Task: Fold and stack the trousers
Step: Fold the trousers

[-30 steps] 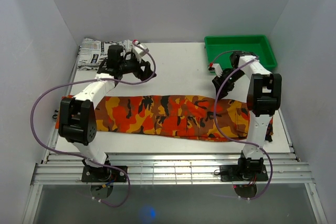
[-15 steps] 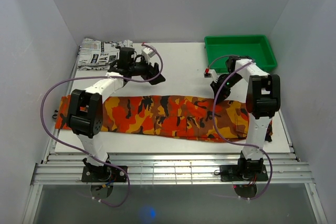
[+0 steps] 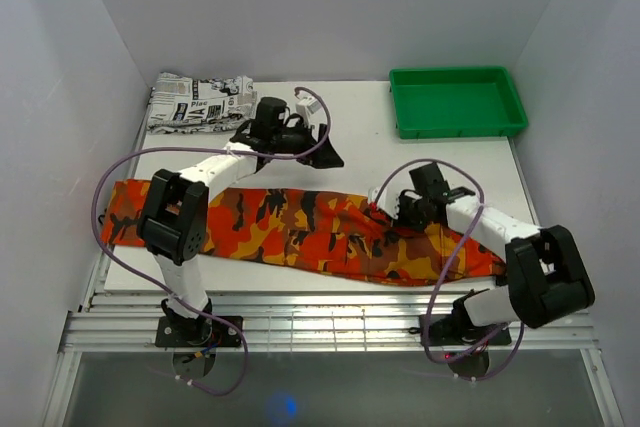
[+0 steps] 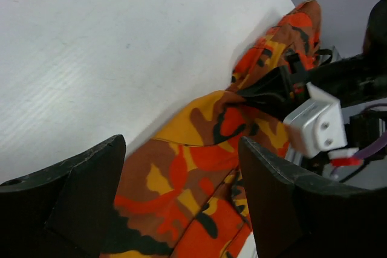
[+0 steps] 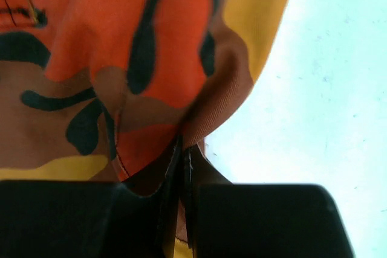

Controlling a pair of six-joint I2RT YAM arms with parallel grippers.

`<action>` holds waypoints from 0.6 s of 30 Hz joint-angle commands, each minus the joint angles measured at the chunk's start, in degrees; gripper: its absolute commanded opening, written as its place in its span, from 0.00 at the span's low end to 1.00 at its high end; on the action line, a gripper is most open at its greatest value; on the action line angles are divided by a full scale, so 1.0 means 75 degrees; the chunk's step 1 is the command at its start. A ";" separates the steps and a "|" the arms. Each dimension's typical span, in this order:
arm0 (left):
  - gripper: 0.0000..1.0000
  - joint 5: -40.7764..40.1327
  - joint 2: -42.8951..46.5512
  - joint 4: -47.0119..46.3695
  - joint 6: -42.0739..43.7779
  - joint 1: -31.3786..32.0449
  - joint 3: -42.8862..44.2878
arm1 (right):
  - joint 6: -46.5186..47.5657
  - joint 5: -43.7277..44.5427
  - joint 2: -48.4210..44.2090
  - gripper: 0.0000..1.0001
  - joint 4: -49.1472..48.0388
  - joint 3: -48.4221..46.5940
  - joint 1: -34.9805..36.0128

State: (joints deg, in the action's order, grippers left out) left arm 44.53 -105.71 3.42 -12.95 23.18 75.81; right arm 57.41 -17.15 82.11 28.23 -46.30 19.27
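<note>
On the trousers [image 3: 300,232], right gripper [image 3: 384,210] has now pinched shut.

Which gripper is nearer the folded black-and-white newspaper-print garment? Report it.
Left. The left gripper hovers open, right of the newspaper-print garment; the right gripper, shut on the orange camouflage cloth trousers, sits farther right, toward the near edge.

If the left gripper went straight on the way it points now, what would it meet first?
The left gripper would most likely meet the trousers, whose cloth lies just ahead of its open jaws; depth is unclear.
</note>
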 commanded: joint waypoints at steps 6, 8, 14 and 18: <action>0.85 0.0168 -0.0283 -0.0116 -0.1671 0.1116 0.0145 | 0.1742 0.3023 -0.1349 0.08 -0.5939 0.3837 0.1425; 0.84 0.0191 -0.0471 -0.0174 -0.1823 0.1361 0.0204 | 0.2071 0.3269 -0.1536 0.08 -0.6995 0.4308 0.1590; 0.83 -0.0124 -0.0963 -0.0210 -0.1883 0.1959 0.0543 | 0.3887 0.3201 -0.1841 0.08 -0.9946 0.6196 0.2048; 0.82 -0.0557 -0.1081 -0.0315 -0.2034 0.2077 0.0673 | 0.4719 0.2639 -0.2321 0.08 -1.0444 0.7075 0.2118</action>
State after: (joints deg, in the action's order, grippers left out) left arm 42.96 -115.46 2.52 -26.57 38.02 77.93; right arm 85.43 5.56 67.72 -39.59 -2.85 34.44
